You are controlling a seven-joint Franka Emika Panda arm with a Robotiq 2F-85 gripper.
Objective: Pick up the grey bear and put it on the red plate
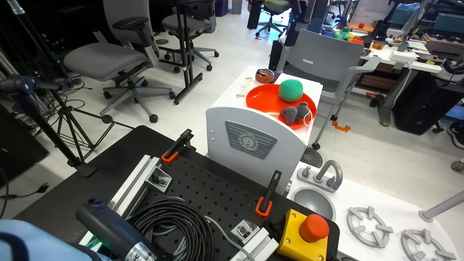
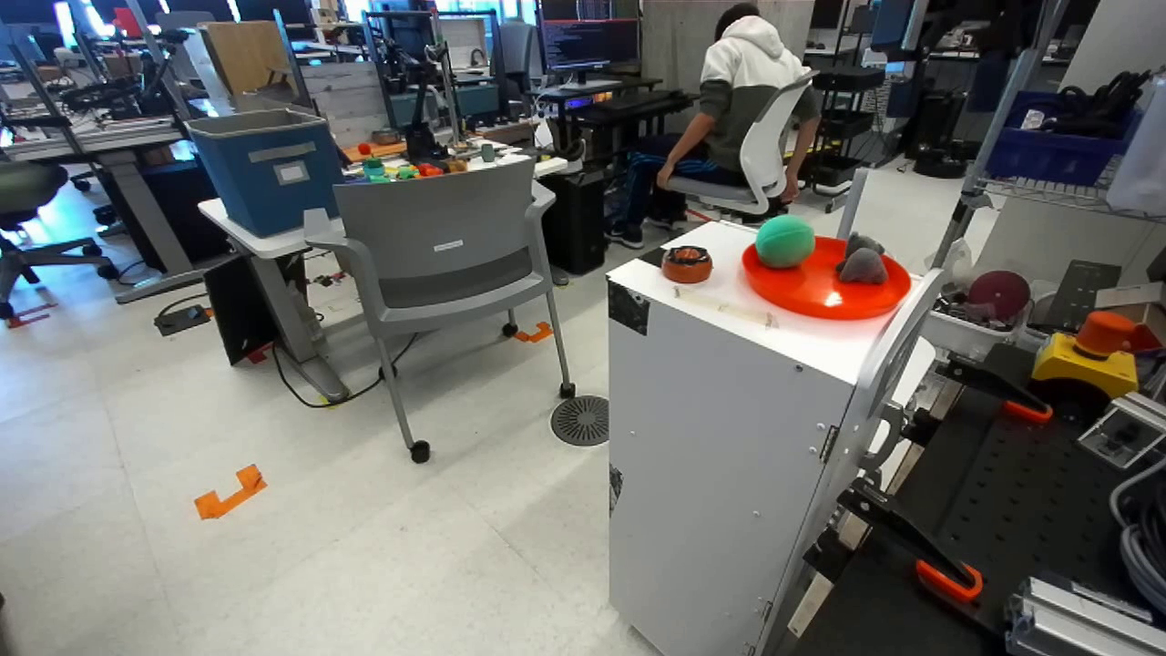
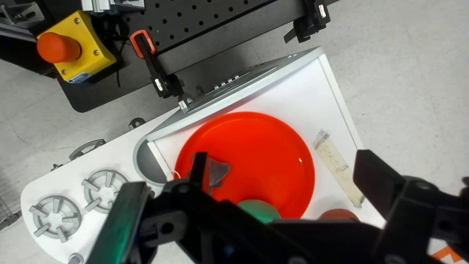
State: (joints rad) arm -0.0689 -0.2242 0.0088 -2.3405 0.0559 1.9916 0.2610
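Grey bear lies on the red plate, near the green ball, in both exterior views; the fingers stand wide apart, gripping nothing; placing looks finished, so the next move calls for withdrawing without nudging it.

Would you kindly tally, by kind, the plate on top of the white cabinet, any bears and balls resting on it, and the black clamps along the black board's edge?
Red plate: 1
Grey bear: 1
Green ball: 1
Black clamps: 2
Total: 5
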